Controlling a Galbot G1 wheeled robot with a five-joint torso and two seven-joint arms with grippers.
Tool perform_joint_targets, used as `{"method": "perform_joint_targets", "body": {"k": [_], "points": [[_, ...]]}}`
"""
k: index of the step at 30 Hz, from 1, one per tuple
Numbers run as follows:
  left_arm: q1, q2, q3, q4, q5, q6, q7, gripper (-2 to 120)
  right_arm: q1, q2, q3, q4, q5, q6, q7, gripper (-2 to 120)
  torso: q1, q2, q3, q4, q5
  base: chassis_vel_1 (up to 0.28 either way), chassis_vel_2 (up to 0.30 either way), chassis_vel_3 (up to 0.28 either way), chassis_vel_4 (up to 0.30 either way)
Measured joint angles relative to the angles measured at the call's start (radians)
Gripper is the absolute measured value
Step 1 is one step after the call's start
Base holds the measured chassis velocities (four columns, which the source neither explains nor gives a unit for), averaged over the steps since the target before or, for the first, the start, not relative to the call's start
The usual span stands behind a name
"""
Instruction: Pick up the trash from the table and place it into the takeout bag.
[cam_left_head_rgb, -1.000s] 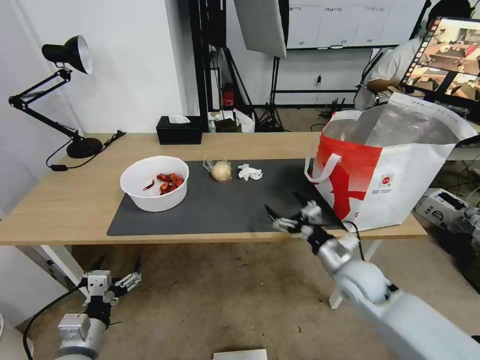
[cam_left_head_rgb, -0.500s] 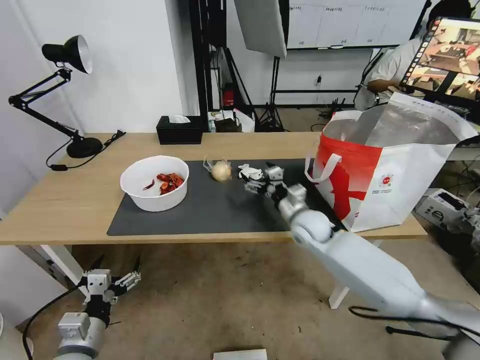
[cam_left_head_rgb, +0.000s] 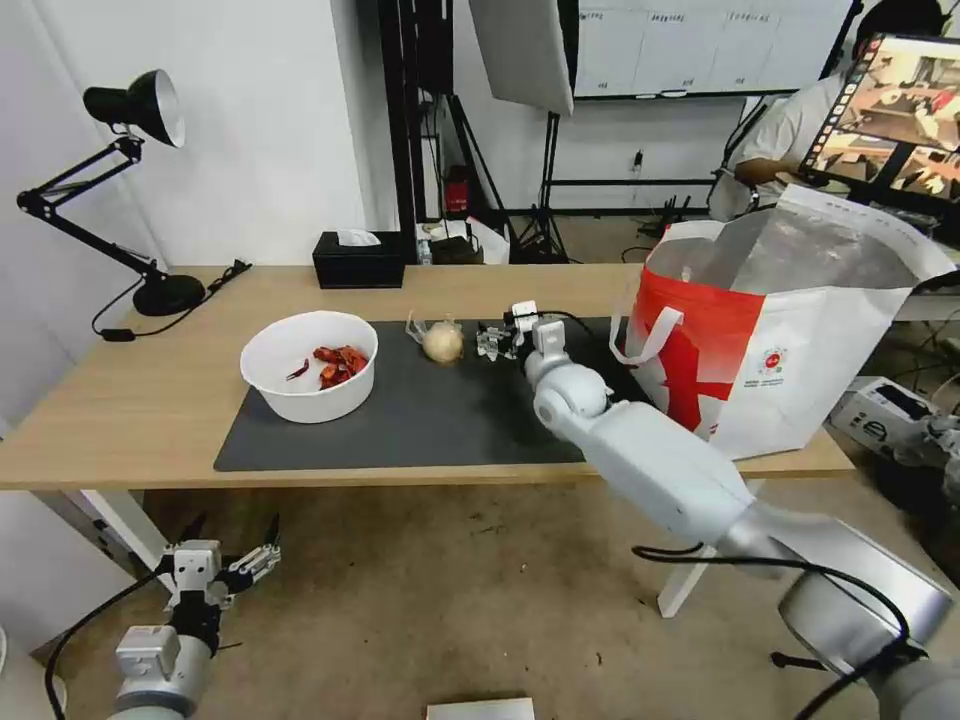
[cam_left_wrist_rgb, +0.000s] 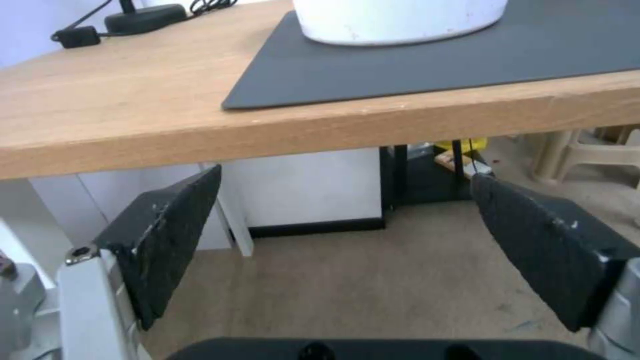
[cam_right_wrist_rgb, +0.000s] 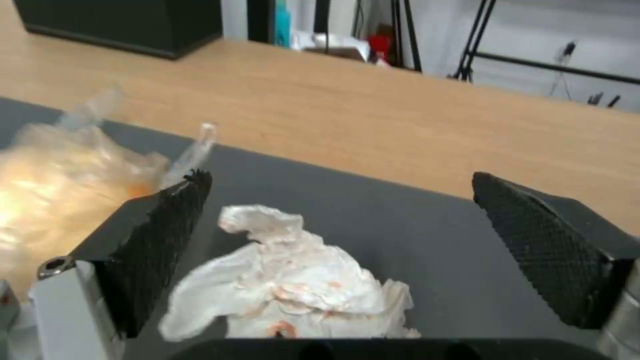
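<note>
Trash lies along my dark mat (cam_left_head_rgb: 420, 420) on the light-wood table (cam_left_head_rgb: 130, 410): going left to right, I see the white bowl (cam_left_head_rgb: 308, 380) with red scraps, the knotted clear bag (cam_left_head_rgb: 440, 342) with its beige lump, then the crumpled tissue (cam_right_wrist_rgb: 293, 285). A black desk lamp (cam_left_head_rgb: 120, 190) stands at the table's far left, a black tissue box (cam_left_head_rgb: 358, 260) at the back edge. My left gripper (cam_left_head_rgb: 222, 570) hangs below the table edge, jaws spread, empty. My right gripper (cam_right_wrist_rgb: 340, 250) reaches over the mat, jaws wide apart straddling the tissue, gripping nothing. The takeout bag (cam_left_head_rgb: 790, 340) stands open at the table's right end.
</note>
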Motion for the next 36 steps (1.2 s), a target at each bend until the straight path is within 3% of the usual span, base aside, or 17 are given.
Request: {"method": "perform_joint_targets", "body": {"k": [7, 23, 36], "points": [[-0.004, 0.000, 0.003, 0.007, -0.001, -0.002, 0.000, 100, 0.007, 0.044, 0.019, -0.090, -0.004, -0.014, -0.031, 100, 0.000, 0.000, 0.000, 0.0000, 0.0002, 0.000, 0.000, 0.000, 0.000], [-0.011, -0.004, 0.008, 0.013, -0.001, -0.007, 0.001, 100, -0.020, 0.068, 0.035, -0.123, -0.011, -0.017, -0.030, 97, 0.000, 0.000, 0.000, 0.0000, 0.0002, 0.000, 0.000, 0.000, 0.000], [-0.008, -0.008, 0.015, 0.013, -0.003, -0.018, 0.001, 100, -0.027, 0.064, 0.039, -0.105, 0.008, -0.015, -0.023, 51, 0.000, 0.000, 0.000, 0.0000, 0.0002, 0.000, 0.000, 0.000, 0.000]]}}
